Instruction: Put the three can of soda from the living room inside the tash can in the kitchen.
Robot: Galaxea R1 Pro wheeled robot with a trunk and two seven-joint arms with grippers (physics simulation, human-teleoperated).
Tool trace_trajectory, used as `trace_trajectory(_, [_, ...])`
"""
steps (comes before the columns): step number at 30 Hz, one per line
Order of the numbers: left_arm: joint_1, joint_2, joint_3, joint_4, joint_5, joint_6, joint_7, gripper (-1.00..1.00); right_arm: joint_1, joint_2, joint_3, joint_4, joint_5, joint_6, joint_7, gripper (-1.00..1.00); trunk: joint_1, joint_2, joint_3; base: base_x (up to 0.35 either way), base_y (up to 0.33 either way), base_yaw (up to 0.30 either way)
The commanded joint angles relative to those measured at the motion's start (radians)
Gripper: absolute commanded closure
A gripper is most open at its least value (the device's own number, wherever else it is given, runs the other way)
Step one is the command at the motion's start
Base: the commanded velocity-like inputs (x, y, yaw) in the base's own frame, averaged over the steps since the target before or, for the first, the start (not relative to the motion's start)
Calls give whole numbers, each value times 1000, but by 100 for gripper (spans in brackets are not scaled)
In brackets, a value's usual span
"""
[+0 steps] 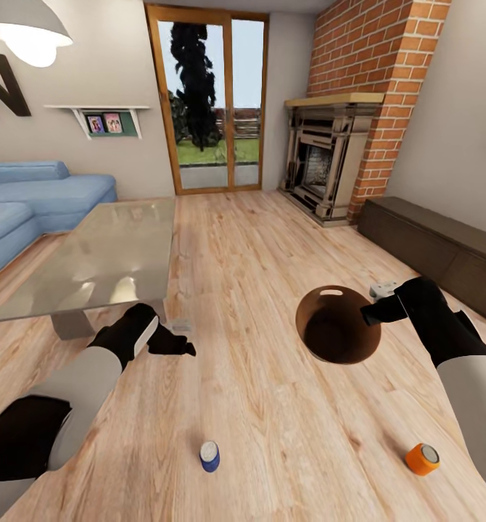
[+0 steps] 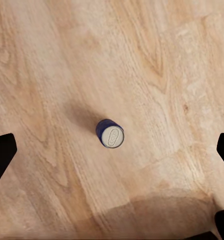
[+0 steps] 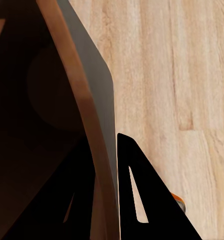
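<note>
floor [image 1: 272,239] is pale varnished wood planks, coffee table [image 1: 105,254] has a glossy glass top, fireplace [image 1: 373,87] is rough red brick, sofa [image 1: 33,199] is soft matte blue cloth, blue soda can [image 2: 110,134] has a silvery metal lid

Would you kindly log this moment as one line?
room: living | right gripper: shut on bin rim | left gripper: open above blue can

Blue can [image 1: 209,457] upright on floor, orange can [image 1: 422,459] upright too, brown-lined bin [image 1: 339,324] — rim pinched, lifted.
</note>
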Motion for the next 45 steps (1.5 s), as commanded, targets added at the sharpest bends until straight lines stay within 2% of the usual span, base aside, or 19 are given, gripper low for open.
trace_trajectory(1, [-2, 0, 1, 1, 0, 7, -1, -100, -1, 0, -1, 0, -14, 3, 5, 100, 4, -7, -3, 0, 0, 0])
trace_trajectory(7, [-9, -1, -3, 4, -1, 30, -1, -100, -2, -9, -3, -1, -15, 3, 5, 100, 27, -49, -22, 0, 0, 0])
trace_trajectory(9, [-8, -2, -3, 7, -3, 26, 0, -100, -15, -22, -4, 0, -15, 3, 5, 100, 34, -63, -28, 0, 0, 0])
trace_trajectory(19, [-2, -6, -2, 63, -1, -17, 5, -100, -61, -38, -4, 0, -15, 3, 6, 100, 73, -133, -59, 0, 0, 0])
trace_trajectory(28, [-2, -8, -1, 109, 1, -32, 11, -100, -65, -40, -2, 0, -14, 3, 6, 100, 107, -196, -88, 0, 0, 0])
trace_trajectory(36, [-2, -13, -1, 112, 2, -37, 13, -100, -64, -41, -2, 0, -6, 3, 6, 100, 138, -252, -113, 0, 0, 0])
trace_trajectory(40, [-4, -23, -1, 113, -2, -21, 16, -100, -65, -41, -2, 0, 2, 3, 6, 100, 153, -280, -125, 0, 0, 0])
trace_trajectory(44, [-11, -44, -4, 112, -3, 57, 12, -100, -65, -41, -2, 0, 5, 3, 6, 100, 169, -308, -138, 0, 0, 0])
trace_trajectory(45, [-12, -46, -4, 112, -3, 58, 12, -100, -65, -41, -2, 0, 5, 3, 6, 100, 172, -315, -141, 0, 0, 0])
